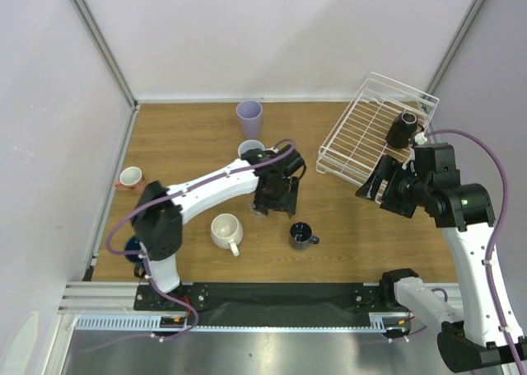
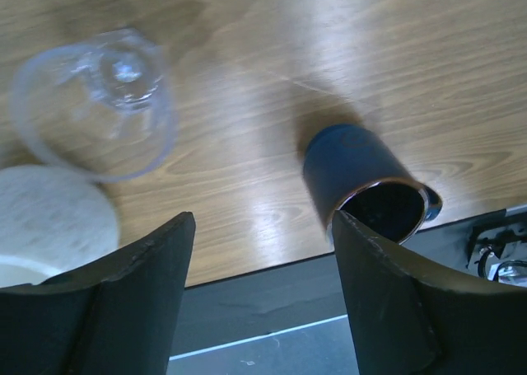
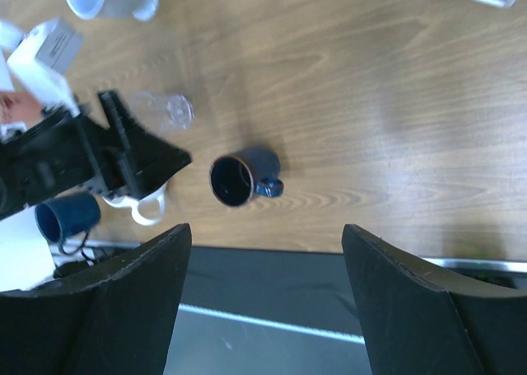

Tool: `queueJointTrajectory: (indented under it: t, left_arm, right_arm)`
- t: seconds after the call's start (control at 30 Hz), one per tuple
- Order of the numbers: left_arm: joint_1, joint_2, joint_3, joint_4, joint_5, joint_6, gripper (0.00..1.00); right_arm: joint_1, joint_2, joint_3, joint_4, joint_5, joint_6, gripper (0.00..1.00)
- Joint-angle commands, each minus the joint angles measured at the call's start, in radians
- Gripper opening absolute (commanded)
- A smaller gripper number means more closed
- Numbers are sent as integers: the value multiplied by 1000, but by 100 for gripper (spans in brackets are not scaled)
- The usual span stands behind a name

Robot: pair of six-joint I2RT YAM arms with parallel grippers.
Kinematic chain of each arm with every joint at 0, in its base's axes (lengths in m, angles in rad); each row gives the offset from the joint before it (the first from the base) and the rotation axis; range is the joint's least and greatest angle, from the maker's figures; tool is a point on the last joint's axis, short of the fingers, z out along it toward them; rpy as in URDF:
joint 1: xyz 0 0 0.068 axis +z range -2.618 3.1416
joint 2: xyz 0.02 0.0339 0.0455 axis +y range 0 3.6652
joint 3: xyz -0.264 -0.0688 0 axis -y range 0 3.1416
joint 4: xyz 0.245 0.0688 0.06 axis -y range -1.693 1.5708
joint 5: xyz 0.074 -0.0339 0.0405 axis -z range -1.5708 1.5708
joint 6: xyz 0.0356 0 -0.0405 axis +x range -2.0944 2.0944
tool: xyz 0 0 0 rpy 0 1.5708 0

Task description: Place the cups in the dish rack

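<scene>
Currently, nearest the arm bases: blue cup (image 1: 132, 247) beside the left arm's base. Cream mug (image 1: 226, 230) and dark navy mug (image 1: 302, 236) stand upright on the wooden table (image 1: 362, 235), apart from each other.

Left gripper (image 2: 260, 227) hangs over mid-table with its jaws wide apart and nothing between them. Clear glass (image 2: 95, 103) is just beside it, untouched.

Further back: terracotta cup (image 1: 130, 177) at the left edge, pale blue-white mug (image 1: 251, 149) just behind the left wrist, and lavender tumbler (image 1: 249, 119) at the back edge.

Right side: right gripper (image 3: 265, 231) hovers by the near corner of the dish rack (image 1: 354, 132), jaws spread wide and empty. The rack sits in the far right corner. Black mug (image 1: 403, 128) is in it, near its right side. The other seven cups are on the table, outside the rack.
</scene>
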Motion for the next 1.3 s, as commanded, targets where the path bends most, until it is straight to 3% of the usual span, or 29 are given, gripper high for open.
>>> queueJointTrajectory:
  t: [0.0, 0.33, 0.63, 0.83, 0.93, 1.03, 1.07, 1.1, 1.27]
  left_arm:
    - [-28, 56, 89, 12, 21, -8, 72]
    - [-65, 100, 80, 49, 115, 59, 60]
    - [-74, 85, 7, 103, 168, 55, 59]
    - [-74, 113, -21, 131, 162, 81, 49]
    - [-74, 120, -26, 157, 155, 97, 40]
    - [-72, 142, -16, 171, 170, 117, 20]
    - [-72, 150, -6, 164, 171, 125, 7]
    - [-72, 154, 5, 154, 171, 142, 0]
    - [-72, 79, 103, 126, 101, 197, 0]
  right_arm:
    - [-8, 10, -9, -45, -48, -53, 81]
    - [-78, -8, -34, -67, -90, -88, 83]
    - [-106, -13, -81, -49, -159, -91, 83]
    - [-112, -20, -94, -44, -203, -76, 84]
    - [-115, -17, -92, -44, -232, -74, 84]
    - [-115, -16, -94, -33, -257, -62, 84]
    - [-118, -16, -92, -29, -271, -53, 84]
    - [-118, -13, -89, -23, -278, -47, 84]
    - [-137, 10, -49, 16, -370, 8, 90]
